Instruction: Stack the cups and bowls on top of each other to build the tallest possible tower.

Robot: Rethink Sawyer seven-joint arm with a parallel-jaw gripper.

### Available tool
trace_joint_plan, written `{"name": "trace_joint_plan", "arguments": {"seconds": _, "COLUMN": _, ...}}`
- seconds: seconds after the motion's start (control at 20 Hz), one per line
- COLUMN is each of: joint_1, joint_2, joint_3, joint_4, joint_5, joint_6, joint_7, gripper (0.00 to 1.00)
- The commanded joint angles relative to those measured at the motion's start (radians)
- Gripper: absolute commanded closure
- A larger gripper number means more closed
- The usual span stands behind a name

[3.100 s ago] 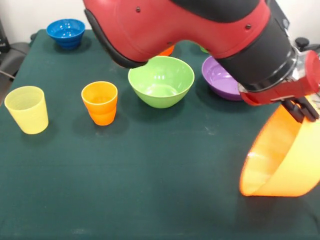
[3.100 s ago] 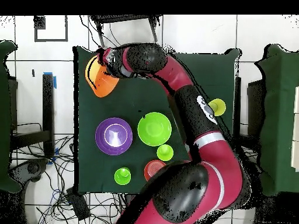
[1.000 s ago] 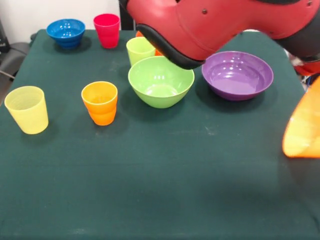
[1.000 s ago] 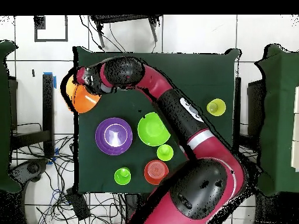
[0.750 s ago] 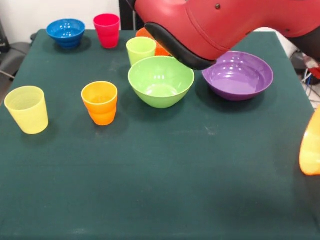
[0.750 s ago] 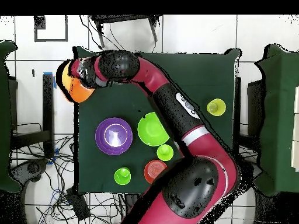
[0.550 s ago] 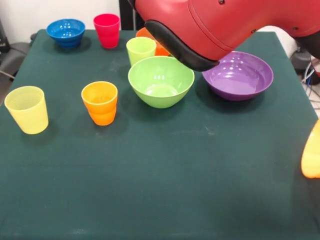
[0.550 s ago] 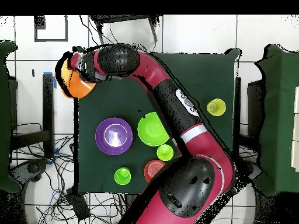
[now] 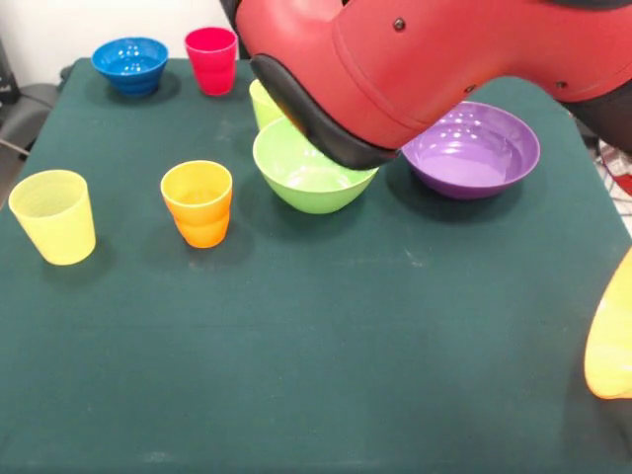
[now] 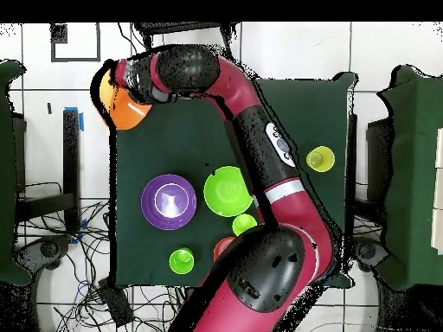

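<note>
My gripper point(image 10: 132, 86) is shut on the rim of the very large yellow-orange bowl point(image 10: 121, 105) and holds it tilted at the table's far left corner in the overhead view. The front view shows only a part of this bowl point(image 9: 612, 341), at the right edge, and not the gripper. The lime green bowl point(image 9: 308, 176) and the purple bowl point(image 9: 472, 148) stand mid-table. The orange cup point(image 9: 197, 202) and pale yellow cup point(image 9: 54, 215) stand at the left. The blue bowl point(image 9: 129, 64) and red-pink cup point(image 9: 211, 59) are at the back. The arm partly hides the lime-yellow cup point(image 9: 263, 103).
The red arm point(image 9: 415, 59) spans the top of the front view, above the bowls. In the overhead view a green cup point(image 10: 182, 260) and the small orange bowl point(image 10: 221, 249), half under the arm, stand near the robot's base. Cables lie on the floor round the table point(image 10: 303, 104).
The arm has carried the yellow-orange bowl along the table's side, further from the robot's base. In the front view the bowl has gone mostly out of sight at the right edge.
</note>
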Motion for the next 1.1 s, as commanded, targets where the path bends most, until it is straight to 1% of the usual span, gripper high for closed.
{"name": "trace_joint_plan", "arguments": {"seconds": 0.05, "joint_1": 0.042, "joint_2": 0.032, "joint_3": -0.012, "joint_4": -0.194, "joint_5": -0.066, "joint_6": 0.178, "joint_7": -0.384, "gripper": 1.0}}
{"name": "trace_joint_plan", "arguments": {"seconds": 0.1, "joint_1": 0.045, "joint_2": 0.038, "joint_3": -0.013, "joint_4": -0.205, "joint_5": -0.066, "joint_6": 0.186, "joint_7": -0.389, "gripper": 1.0}}
{"name": "trace_joint_plan", "arguments": {"seconds": 0.15, "joint_1": 0.038, "joint_2": 0.033, "joint_3": -0.012, "joint_4": -0.19, "joint_5": -0.067, "joint_6": 0.178, "joint_7": -0.391, "gripper": 1.0}}
{"name": "trace_joint_plan", "arguments": {"seconds": 0.25, "joint_1": 0.038, "joint_2": 0.034, "joint_3": -0.011, "joint_4": -0.193, "joint_5": -0.066, "joint_6": 0.188, "joint_7": -0.397, "gripper": 1.0}}
{"name": "trace_joint_plan", "arguments": {"seconds": 0.45, "joint_1": 0.041, "joint_2": 0.043, "joint_3": -0.007, "joint_4": -0.215, "joint_5": -0.063, "joint_6": 0.204, "joint_7": -0.419, "gripper": 1.0}}
{"name": "trace_joint_plan", "arguments": {"seconds": 0.6, "joint_1": 0.048, "joint_2": 0.06, "joint_3": -0.007, "joint_4": -0.249, "joint_5": -0.064, "joint_6": 0.219, "joint_7": -0.44, "gripper": 1.0}}
{"name": "trace_joint_plan", "arguments": {"seconds": 0.75, "joint_1": 0.062, "joint_2": 0.09, "joint_3": -0.003, "joint_4": -0.305, "joint_5": -0.064, "joint_6": 0.257, "joint_7": -0.471, "gripper": 1.0}}
{"name": "trace_joint_plan", "arguments": {"seconds": 0.9, "joint_1": 0.063, "joint_2": 0.105, "joint_3": -0.001, "joint_4": -0.323, "joint_5": -0.062, "joint_6": 0.277, "joint_7": -0.488, "gripper": 1.0}}
{"name": "trace_joint_plan", "arguments": {"seconds": 1.1, "joint_1": 0.074, "joint_2": 0.139, "joint_3": 0.001, "joint_4": -0.38, "joint_5": -0.063, "joint_6": 0.337, "joint_7": -0.515, "gripper": 1.0}}
